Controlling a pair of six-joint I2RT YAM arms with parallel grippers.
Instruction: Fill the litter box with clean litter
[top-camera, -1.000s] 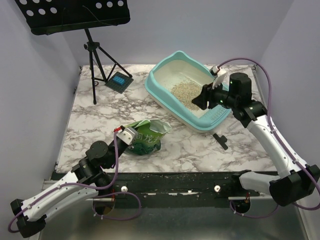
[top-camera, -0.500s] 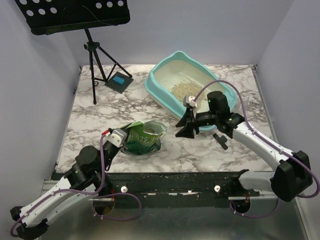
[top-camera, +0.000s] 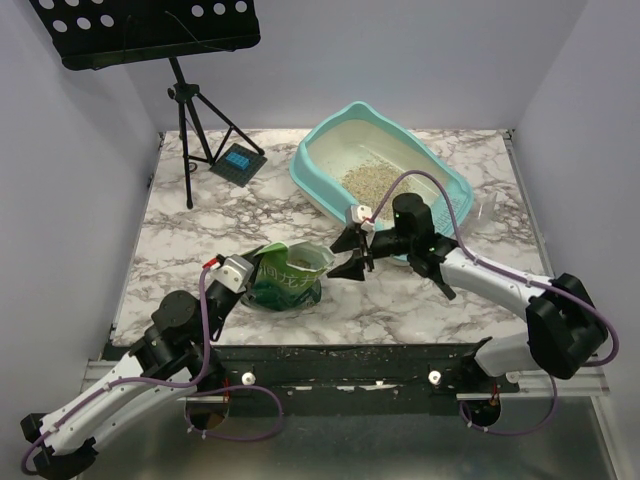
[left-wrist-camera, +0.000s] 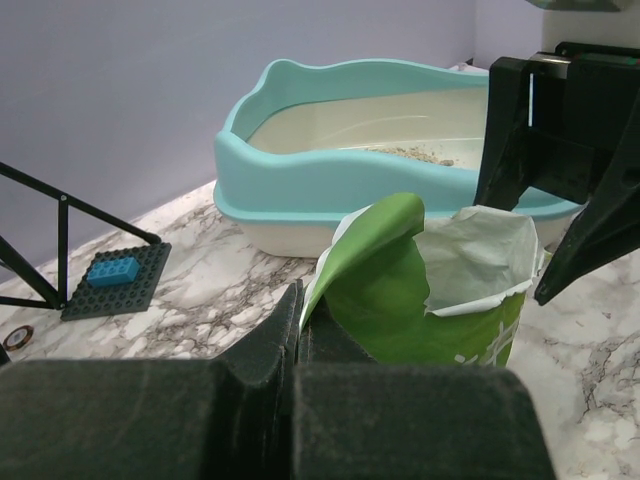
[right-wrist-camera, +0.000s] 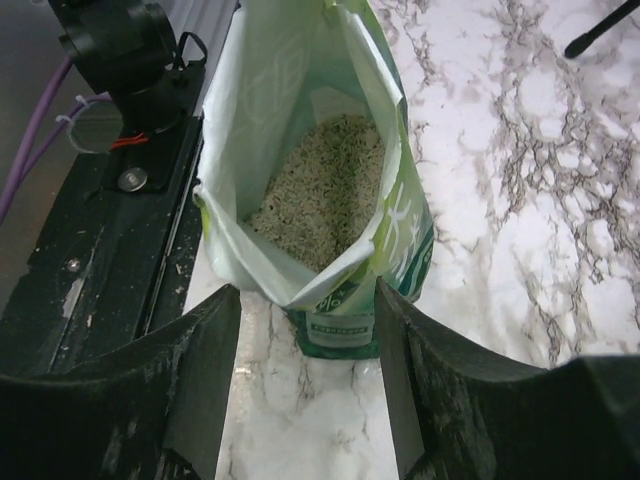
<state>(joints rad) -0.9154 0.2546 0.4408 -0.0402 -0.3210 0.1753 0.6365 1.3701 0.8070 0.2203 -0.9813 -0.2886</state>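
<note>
Litter box (top-camera: 303, 160) (left-wrist-camera: 330, 190): stands at the far right of the marble surface (top-camera: 190, 235), turned at an angle to its edges. Clean litter (top-camera: 372, 180) (left-wrist-camera: 420, 152) lies in a loose patch on the box's off-white floor, and the rest of the floor is bare.

Green bag (top-camera: 285, 280) (left-wrist-camera: 400, 290) (right-wrist-camera: 405, 235): stands upright near the front edge, well apart from the box. Its mouth is open and more granules (right-wrist-camera: 330, 190) are visible inside.

Left hand (top-camera: 250, 272) (left-wrist-camera: 298, 315): pressed together on the bag's left top edge, with the foil pinched between the fingers.

Right hand (top-camera: 352, 255) (right-wrist-camera: 305, 300): spread wide just beside the bag's right rim and between the bag and the box. The wrist view shows its two fingers either side of the near lip of the bag mouth. Whether they touch the bag cannot be told. Nothing is held.

Other items: a black tripod stand (top-camera: 190, 120) and a dark plate carrying a blue brick (top-camera: 238, 162) (left-wrist-camera: 118, 270) sit at the far left.
</note>
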